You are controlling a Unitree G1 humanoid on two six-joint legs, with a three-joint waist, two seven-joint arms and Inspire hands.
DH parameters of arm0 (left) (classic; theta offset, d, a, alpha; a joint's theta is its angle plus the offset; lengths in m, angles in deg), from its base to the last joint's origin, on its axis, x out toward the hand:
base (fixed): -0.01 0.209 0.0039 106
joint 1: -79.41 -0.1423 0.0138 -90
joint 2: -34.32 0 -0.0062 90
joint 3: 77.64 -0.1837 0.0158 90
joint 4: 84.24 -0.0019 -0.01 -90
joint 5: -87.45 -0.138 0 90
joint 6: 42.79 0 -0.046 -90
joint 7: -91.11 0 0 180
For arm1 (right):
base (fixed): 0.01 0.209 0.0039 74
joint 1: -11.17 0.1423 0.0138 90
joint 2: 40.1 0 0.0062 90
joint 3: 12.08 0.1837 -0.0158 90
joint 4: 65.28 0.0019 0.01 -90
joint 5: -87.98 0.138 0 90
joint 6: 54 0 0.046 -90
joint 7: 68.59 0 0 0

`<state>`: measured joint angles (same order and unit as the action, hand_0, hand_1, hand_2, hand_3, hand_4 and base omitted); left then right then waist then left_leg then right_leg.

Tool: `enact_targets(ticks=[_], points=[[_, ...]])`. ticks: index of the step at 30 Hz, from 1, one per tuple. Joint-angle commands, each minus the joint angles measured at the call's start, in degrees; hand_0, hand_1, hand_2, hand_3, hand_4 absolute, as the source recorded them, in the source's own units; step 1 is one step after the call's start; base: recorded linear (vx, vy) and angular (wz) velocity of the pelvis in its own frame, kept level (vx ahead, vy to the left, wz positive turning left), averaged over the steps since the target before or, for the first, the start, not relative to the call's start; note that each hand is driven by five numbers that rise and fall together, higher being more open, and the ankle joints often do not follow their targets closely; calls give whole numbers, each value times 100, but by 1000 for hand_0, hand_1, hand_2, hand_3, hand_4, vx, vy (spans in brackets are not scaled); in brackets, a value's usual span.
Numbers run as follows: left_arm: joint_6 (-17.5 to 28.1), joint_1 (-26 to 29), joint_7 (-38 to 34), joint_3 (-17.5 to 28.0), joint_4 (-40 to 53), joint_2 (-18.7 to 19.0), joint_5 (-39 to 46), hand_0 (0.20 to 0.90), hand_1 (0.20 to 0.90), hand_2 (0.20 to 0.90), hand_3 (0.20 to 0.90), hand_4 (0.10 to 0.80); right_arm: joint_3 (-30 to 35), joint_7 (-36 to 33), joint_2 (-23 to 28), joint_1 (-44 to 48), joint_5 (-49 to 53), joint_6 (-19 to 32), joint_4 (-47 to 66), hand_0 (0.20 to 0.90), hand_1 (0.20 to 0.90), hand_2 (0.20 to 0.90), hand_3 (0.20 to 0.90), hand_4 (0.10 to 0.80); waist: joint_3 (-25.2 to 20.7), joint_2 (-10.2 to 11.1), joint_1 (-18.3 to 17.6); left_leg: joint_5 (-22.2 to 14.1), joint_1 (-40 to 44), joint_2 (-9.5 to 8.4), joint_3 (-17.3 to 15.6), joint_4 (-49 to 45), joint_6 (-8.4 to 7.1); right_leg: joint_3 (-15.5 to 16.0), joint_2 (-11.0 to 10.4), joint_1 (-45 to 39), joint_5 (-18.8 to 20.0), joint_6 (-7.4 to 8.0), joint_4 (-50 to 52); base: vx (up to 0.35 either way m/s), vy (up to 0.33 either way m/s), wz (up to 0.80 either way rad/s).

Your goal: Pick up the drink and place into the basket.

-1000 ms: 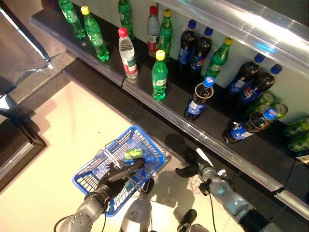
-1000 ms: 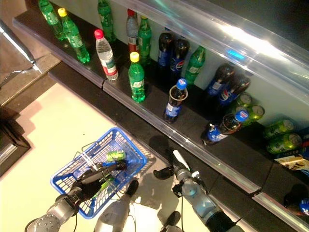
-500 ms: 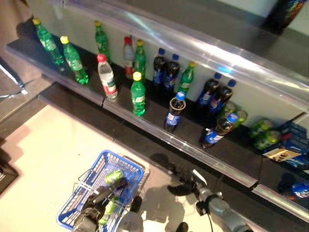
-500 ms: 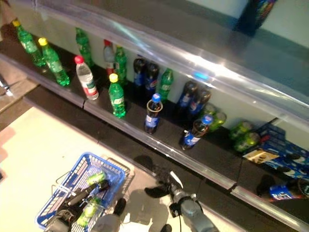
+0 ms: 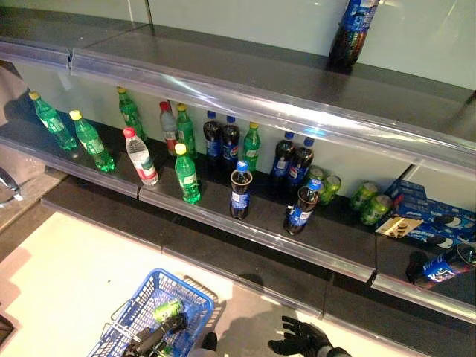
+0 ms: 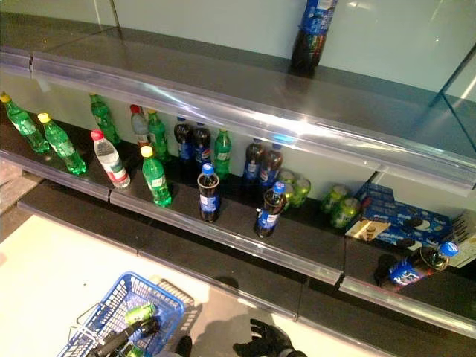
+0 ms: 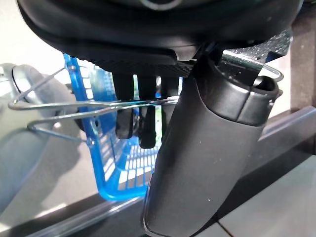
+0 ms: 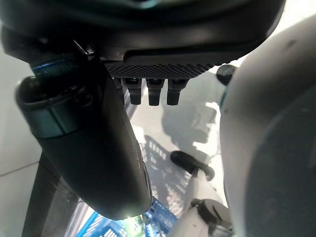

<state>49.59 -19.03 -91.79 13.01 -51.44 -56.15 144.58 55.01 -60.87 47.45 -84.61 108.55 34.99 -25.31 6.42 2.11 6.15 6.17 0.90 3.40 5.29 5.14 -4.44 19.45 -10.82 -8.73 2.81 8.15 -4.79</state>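
Note:
The blue basket (image 5: pixel 141 316) hangs low at the left, off the pale floor. A green can (image 5: pixel 168 309) lies inside it, also in the right eye view (image 6: pixel 139 313). My left hand (image 5: pixel 152 338) is shut on the thin wire handles (image 7: pixel 98 104); in the left wrist view its fingers (image 7: pixel 140 123) curl round them over the blue basket (image 7: pixel 101 163). My right hand (image 5: pixel 299 343) is low beside the basket, below the shelf front, with fingers spread and nothing in it. Its fingers (image 8: pixel 148 93) look straight in the right wrist view.
A long dark shelf (image 5: pixel 253 232) runs across ahead with green bottles (image 5: pixel 187 175), a water bottle (image 5: pixel 140 157), cola bottles (image 5: pixel 239 192), green cans (image 5: pixel 368 202) and blue boxes (image 5: pixel 431 219). A cola bottle (image 5: pixel 439 268) lies at far right. The upper shelf holds a dark bottle (image 5: pixel 349 33).
The camera has tilted up, so the whole picture shifted: more of the shelves shows, and the basket and both hands sit lower. The green can stays in the basket.

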Motion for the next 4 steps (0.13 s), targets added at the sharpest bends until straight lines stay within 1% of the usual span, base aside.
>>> enact_targets(ticks=[1,4], points=[[407,383,811,-527,179,-490,-369,300,300,300,200,100,42,270,53,378,302,322,95,900,900,900,900,800,-98,-239,53,-230,-6,261,-498,-14,-212,-24,-68,47,-185,86,228,0,0,0],[404,419,762,-568,177,-512,-315,300,300,300,200,100,18,260,28,412,299,299,60,900,900,900,900,800,-105,-254,50,-246,4,249,-487,-14,-204,-24,-73,48,-204,78,243,0,0,0]])
